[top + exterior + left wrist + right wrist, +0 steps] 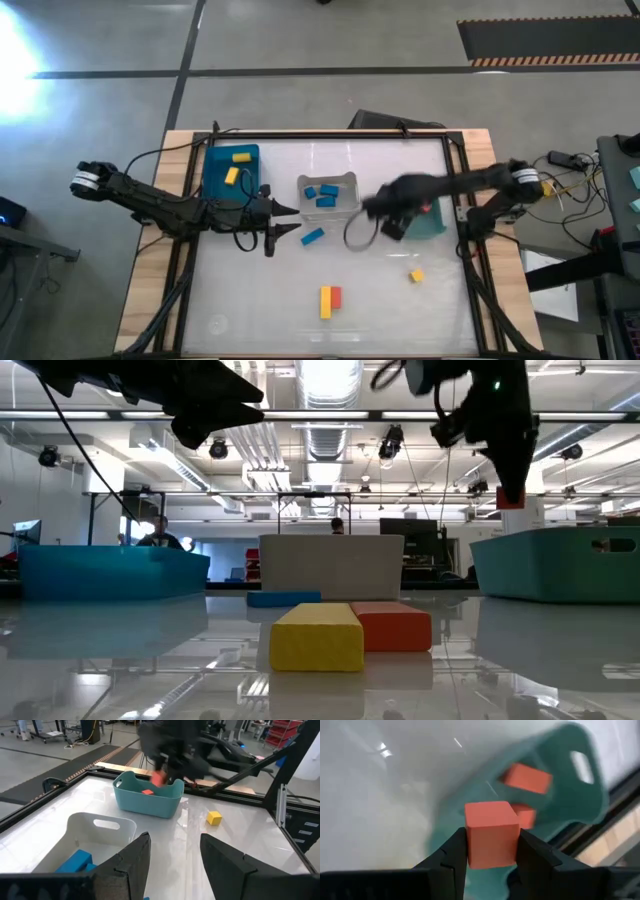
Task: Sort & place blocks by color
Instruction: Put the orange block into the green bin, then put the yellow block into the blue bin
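Note:
My right gripper [491, 842] is shut on a red cube [491, 827] and hovers over the green bin [570, 785], where two red blocks [526, 777] lie. My left gripper [175, 852] is open and holds nothing, level beside the clear bin [100, 832], which holds blue blocks [322, 194]. The blue bin [215, 172] contains two yellow blocks [236, 166]. A blue bar [312, 237], a yellow cube [416, 275], and a yellow bar [325, 302] touching a red bar [336, 297] lie on the table. My right gripper pinches the red cube by two opposite side faces [470, 840] between its two fingers. The fingers come from above, slanting down. The cube is lifted clear, above the green bin's open top, as the low view [510, 498] also shows.
The three bins stand in a row across the table's far half: blue on the left, clear in the centre, green [432, 222] on the right. The near half of the table holds only the loose blocks. A black frame [455, 190] edges the white table top.

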